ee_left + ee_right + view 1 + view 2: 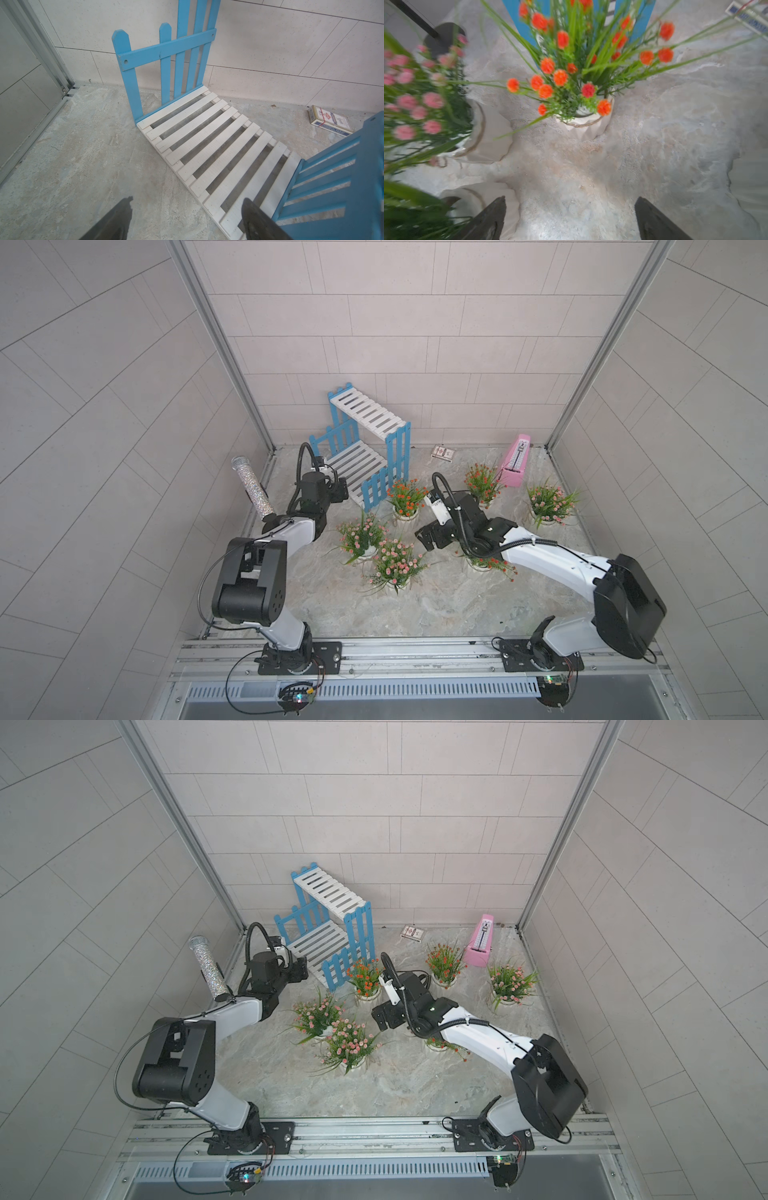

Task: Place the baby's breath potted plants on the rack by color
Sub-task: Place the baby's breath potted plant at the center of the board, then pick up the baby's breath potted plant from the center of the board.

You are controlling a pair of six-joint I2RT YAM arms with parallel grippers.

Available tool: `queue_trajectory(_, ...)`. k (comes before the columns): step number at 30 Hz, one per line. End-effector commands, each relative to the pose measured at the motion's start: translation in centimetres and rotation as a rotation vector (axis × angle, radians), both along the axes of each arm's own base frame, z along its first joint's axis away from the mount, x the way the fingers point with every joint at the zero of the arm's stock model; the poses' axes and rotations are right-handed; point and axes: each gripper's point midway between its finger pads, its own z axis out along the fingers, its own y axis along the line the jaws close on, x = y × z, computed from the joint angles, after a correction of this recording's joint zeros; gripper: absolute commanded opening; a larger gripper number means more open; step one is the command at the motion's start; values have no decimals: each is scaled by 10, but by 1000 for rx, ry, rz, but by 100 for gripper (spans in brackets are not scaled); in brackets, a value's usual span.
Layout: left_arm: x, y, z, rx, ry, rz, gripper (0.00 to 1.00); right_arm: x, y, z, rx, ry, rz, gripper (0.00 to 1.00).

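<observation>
Marbled surface [415,614], tiled walls. Six potted plants [399,562] stand on it near the rack [370,414]. Left jaws apart, empty, at lower shelf [207,135]. Right jaws wide apart, empty, facing orange-red plant [560,78].

Metronome [515,466]: pink, upright, near the table's far right corner.
Card box [443,453]: small and flat, white with blue and red print, lying by the far wall, left of the Metronome and apart from it.
Glitter tube [251,485]: silver, sparkly cylinder at the table's left edge, tilted.
Table [415,614]: grey marbled surface.
Walls [415,323]: pale rectangular tiles on three sides.
</observation>
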Motion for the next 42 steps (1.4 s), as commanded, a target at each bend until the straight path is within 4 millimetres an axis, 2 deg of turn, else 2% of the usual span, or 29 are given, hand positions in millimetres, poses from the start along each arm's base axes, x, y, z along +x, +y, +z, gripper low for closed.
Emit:
queue_trajectory(1, 5, -5, 18, -8, -50, -13, 86, 14, 10, -6, -12, -19, 53, 99)
queue_trajectory(6, 6, -6, 17, -15, -53, -15, 86, 28, 30, -25, -35, -22, 143, 99)
queue_trajectory(15, 7, -8, 14, -24, -53, -14, 86, 68, 53, -33, 46, -78, 140, 99)
queue_trajectory(21, 9, -8, 16, -26, -58, -16, 86, 85, 68, -42, 68, -74, 143, 99)
queue_trajectory(25, 11, -8, 16, -24, -58, -15, 85, 97, 70, -47, 67, -97, 114, 99)
queue_trajectory(36, 13, -8, 17, -25, -61, -14, 86, 129, 74, -45, 113, -221, 16, 99)
queue_trajectory(39, 13, -9, 18, -26, -61, -17, 85, 134, 77, -50, 103, -195, 7, 99)
queue_trajectory(42, 13, -8, 20, -25, -66, -17, 85, 133, 74, -45, 115, -216, -17, 90)
